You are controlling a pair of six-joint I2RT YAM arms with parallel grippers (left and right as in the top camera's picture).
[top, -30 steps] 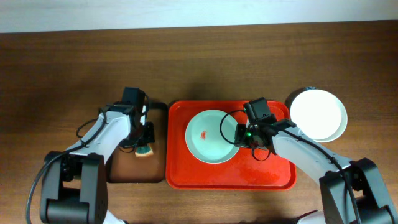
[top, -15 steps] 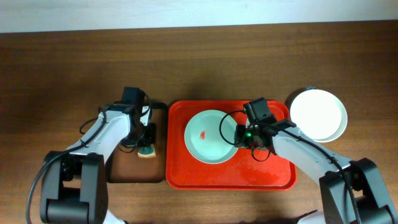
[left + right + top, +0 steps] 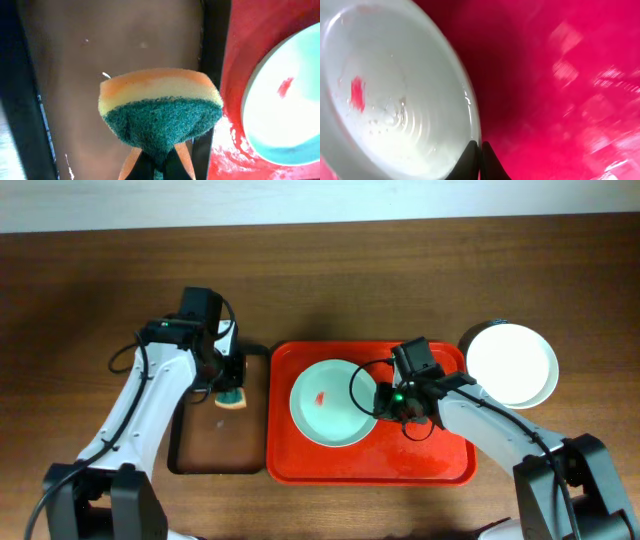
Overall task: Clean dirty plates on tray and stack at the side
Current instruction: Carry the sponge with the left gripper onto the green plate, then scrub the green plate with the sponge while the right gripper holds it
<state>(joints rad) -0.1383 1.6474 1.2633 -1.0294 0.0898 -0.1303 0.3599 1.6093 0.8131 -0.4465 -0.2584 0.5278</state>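
Observation:
A pale mint plate [image 3: 333, 402] with a red smear lies on the red tray [image 3: 420, 460]. My right gripper [image 3: 383, 401] is shut on the plate's right rim; the right wrist view shows the fingers [image 3: 480, 151] pinching the plate's [image 3: 395, 100] edge over the tray [image 3: 560, 75]. My left gripper [image 3: 228, 385] is shut on a green and orange sponge [image 3: 232, 398], held above the brown tray. In the left wrist view the sponge [image 3: 160, 115] hangs from the fingers [image 3: 160, 162], with the plate [image 3: 290, 120] to the right. A white plate [image 3: 512, 363] lies on the table to the right of the tray, on another plate.
A black-rimmed brown tray [image 3: 210, 445] lies directly left of the red tray, and also shows in the left wrist view [image 3: 75, 75]. The red tray floor looks wet by the plate [image 3: 225, 150]. Bare wooden table [image 3: 330, 270] surrounds everything.
My left arm has lifted the sponge and carried it toward the far end of the brown tray. The mint plate has shifted slightly left in my right gripper's hold.

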